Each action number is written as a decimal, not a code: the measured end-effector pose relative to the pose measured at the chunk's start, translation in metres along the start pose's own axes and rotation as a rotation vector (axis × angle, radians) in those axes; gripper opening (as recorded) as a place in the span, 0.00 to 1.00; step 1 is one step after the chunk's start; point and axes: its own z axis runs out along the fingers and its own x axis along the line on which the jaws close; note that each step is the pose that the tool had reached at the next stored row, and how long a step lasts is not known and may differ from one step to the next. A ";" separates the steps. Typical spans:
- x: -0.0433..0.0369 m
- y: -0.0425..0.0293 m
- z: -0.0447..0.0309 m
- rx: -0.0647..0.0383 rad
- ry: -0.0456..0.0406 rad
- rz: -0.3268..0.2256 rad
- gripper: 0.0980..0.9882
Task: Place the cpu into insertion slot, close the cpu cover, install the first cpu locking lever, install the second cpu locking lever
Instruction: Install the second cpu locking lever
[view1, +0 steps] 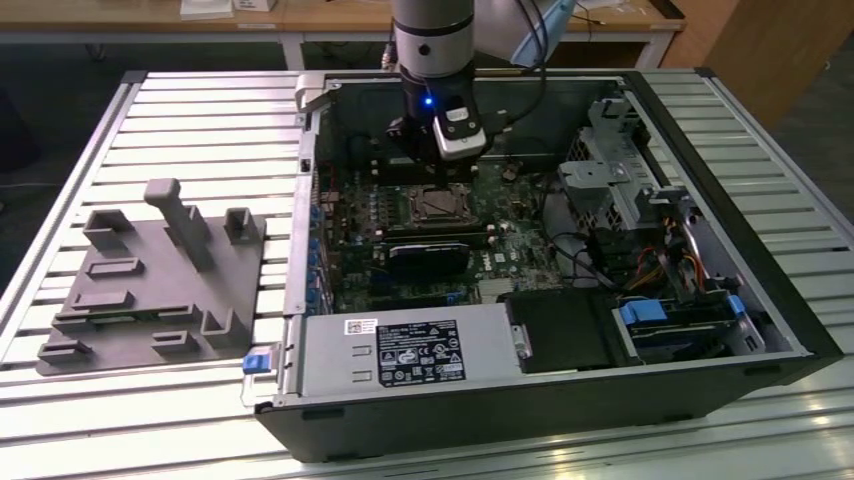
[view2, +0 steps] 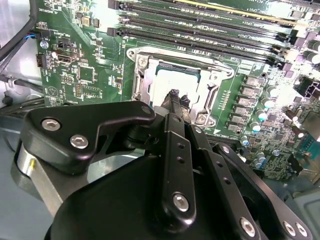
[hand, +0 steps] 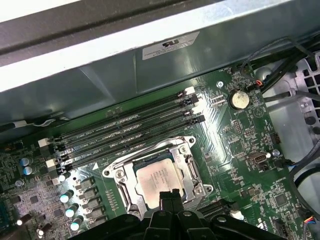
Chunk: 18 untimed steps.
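The cpu (hand: 156, 179) lies flat in the insertion slot (view1: 434, 205) on the green board, its silvery top showing through the cut-out of the cpu cover (hand: 121, 186). The cover's metal frame lies down around the chip in both wrist views, cpu (view2: 176, 80) and cover (view2: 144, 82). Thin wire levers run along the frame's edges (hand: 172, 141); I cannot tell whether they are latched. My gripper (hand: 170, 196) hovers right at the socket's edge, fingertips (view2: 173, 95) pressed together and shut with nothing between them. In the exterior view the gripper (view1: 446, 168) hangs just behind the socket.
Long black memory slots (hand: 130, 127) run beside the socket. A black rectangular module (view1: 430, 255) sits in front of it, with a power supply (view1: 400, 352) and drive cage (view1: 674, 320) nearer the case front. A grey fixture block (view1: 147, 280) stands on the slatted table.
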 end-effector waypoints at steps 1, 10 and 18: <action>0.0000 0.0000 0.0000 0.000 0.0000 0.000 0.01; -0.0006 -0.0015 -0.0002 0.000 0.0000 0.000 0.01; -0.0046 -0.0118 0.0000 0.000 0.0000 0.000 0.01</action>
